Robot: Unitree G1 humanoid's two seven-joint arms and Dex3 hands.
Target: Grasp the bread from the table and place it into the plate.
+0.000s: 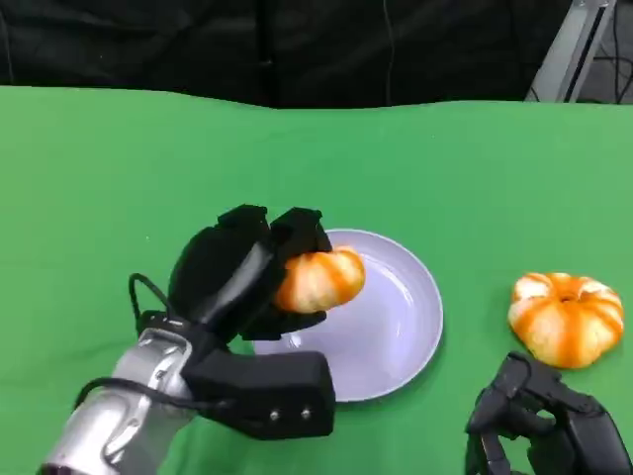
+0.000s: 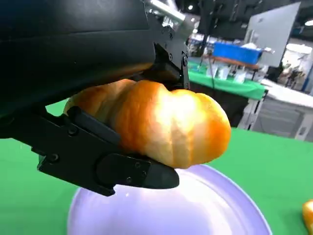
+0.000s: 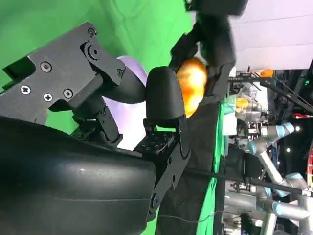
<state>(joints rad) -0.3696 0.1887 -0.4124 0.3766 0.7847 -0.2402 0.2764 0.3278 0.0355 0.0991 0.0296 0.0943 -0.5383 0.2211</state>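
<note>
Two robot hands: left robot hand [image 1: 259, 272] grips bread [image 1: 318, 280] over plate [image 1: 401, 332]; right robot hand [image 1: 539, 421] empty, closed; green table [image 1: 119, 178], dark backdrop [image 1: 297, 45].

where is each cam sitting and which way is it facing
Head view: looks down from above at the table; left hand holds a bread over the plate.
Left wrist view: behind that hand, close on the same bread.
Right wrist view: behind the right hand, facing across to bread and plate.
</note>
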